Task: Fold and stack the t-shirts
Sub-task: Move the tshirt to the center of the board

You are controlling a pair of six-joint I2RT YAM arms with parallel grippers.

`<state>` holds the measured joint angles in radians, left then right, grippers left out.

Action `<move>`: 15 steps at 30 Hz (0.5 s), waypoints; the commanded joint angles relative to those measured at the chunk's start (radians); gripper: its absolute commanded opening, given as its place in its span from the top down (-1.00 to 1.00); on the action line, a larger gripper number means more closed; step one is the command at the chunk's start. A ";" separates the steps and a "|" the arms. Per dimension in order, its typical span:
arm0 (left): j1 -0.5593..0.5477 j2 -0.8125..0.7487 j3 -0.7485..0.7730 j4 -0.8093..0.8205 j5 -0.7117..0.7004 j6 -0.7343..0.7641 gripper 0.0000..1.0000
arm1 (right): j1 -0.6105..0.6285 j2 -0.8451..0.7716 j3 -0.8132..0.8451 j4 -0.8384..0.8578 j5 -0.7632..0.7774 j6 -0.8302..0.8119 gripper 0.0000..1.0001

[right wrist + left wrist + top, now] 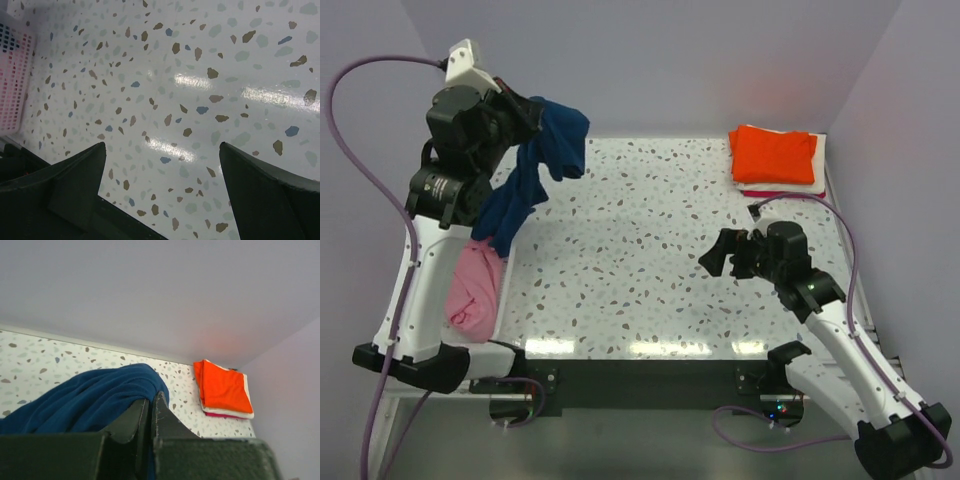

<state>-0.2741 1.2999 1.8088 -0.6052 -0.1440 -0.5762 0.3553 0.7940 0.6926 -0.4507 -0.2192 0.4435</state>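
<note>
**Navy shirt lifted at upper left; right arm idle over bare table**

1. The left gripper (534, 113) is raised at the upper left of the top view. Its jaws are pressed together on a fold of the navy t-shirt (532, 178). The wrist view confirms this: the cloth bunches up against and between the two dark fingers (132, 417).

2. The navy t-shirt hangs free from that grip. It drapes down beside the left arm, which hides part of the cloth. Its lower end reaches towards the pink t-shirt (475, 290).

3. The pink t-shirt lies crumpled in the white basket (501, 300) at the lower left (through the right wrist camera the basket slats show pink at the upper left corner).

4. A folded stack sits at the upper right of the table (650, 240), close to the back edge. The orange t-shirt (773, 153) is on top, the white t-shirt (248, 415) is under it, and the red t-shirt (220, 414) shows as a thin edge at the bottom.

5. The right gripper (712, 262) is at centre right, below the stack and well apart from it. Its jaws are spread wide and hold nothing; only speckled tabletop shows between the fingers (80, 175).

6. Purple cables (345, 130) loop along the outer side of each arm, off the work surface.
</note>
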 commanded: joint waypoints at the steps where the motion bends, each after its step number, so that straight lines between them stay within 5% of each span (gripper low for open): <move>1: -0.114 0.032 0.058 0.091 -0.006 0.056 1.00 | 0.002 -0.012 0.054 0.003 0.038 -0.020 -0.97; 10: -0.413 0.165 -0.080 0.177 -0.098 0.039 1.00 | 0.002 -0.027 0.054 -0.006 0.106 0.004 -0.97; 15: -0.462 0.318 -0.187 0.288 0.019 0.003 1.00 | 0.002 -0.026 0.048 -0.034 0.198 0.021 -0.97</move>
<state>-0.7181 1.5398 1.6653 -0.4469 -0.1909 -0.5476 0.3550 0.7822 0.7067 -0.4683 -0.1001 0.4511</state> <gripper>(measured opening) 0.031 0.986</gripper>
